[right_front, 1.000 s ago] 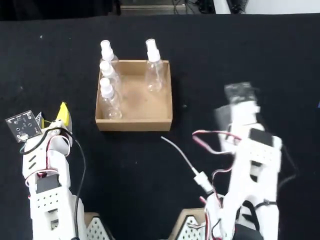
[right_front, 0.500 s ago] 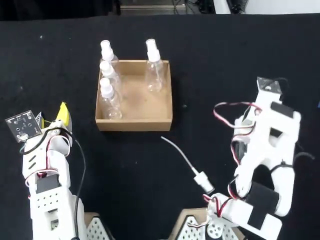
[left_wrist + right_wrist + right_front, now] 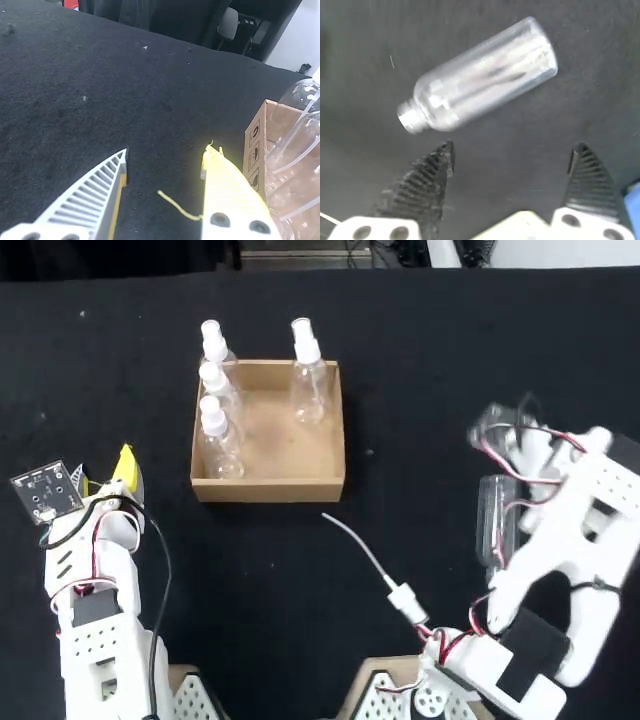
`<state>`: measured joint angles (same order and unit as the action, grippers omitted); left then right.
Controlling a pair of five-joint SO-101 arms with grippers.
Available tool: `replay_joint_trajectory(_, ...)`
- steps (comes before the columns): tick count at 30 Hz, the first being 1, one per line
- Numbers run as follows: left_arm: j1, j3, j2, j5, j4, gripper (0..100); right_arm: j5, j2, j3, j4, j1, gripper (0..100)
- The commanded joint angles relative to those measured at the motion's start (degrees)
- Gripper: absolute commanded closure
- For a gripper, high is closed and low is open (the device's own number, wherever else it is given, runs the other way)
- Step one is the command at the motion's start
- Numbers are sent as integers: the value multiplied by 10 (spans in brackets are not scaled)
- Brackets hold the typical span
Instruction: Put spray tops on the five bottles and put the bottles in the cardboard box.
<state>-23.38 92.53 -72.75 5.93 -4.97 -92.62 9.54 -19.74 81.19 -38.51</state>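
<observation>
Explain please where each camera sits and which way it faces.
High view: fixed above the table, looking down on the cardboard box, loose spray top, left arm and right arm.
Left wrist view: on the left arm, looking past the open left fingers toward the box's corner.
Right wrist view: on the right arm, looking down between the open right fingers at the uncapped bottle lying flat.
Shared: high and right wrist views show that bottle; high and left wrist views show the box.
</observation>
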Motion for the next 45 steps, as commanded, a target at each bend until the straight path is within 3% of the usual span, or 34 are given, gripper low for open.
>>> replay_joint_trajectory(1,6,-2,-7,-4,13,777,-172,-2,-51,-85,-44,676)
replay_joint_trajectory(7,6,-2,-7,-4,13,777,-178,2,-139,-170,-18,655)
replay_joint_trajectory(13,6,-2,-7,-4,13,777,53,3,-143,-178,55,589)
replay_joint_trajectory(15,6,-2,-7,-4,13,777,85,3,-145,-178,69,588)
replay_joint_trajectory(26,7,-2,-7,-4,13,777,-111,3,-152,-178,88,590)
replay_joint_trajectory(33,7,-2,-7,-4,13,777,-178,2,-177,-178,142,592)
replay_joint_trajectory(38,7,-2,-7,-4,13,777,-184,-2,-214,-218,152,594)
replay_joint_trajectory(41,7,-2,-7,-4,13,777,-181,2,-230,-240,132,692)
replay_joint_trajectory(45,7,-3,-7,-4,13,777,-124,2,-225,-241,82,946)
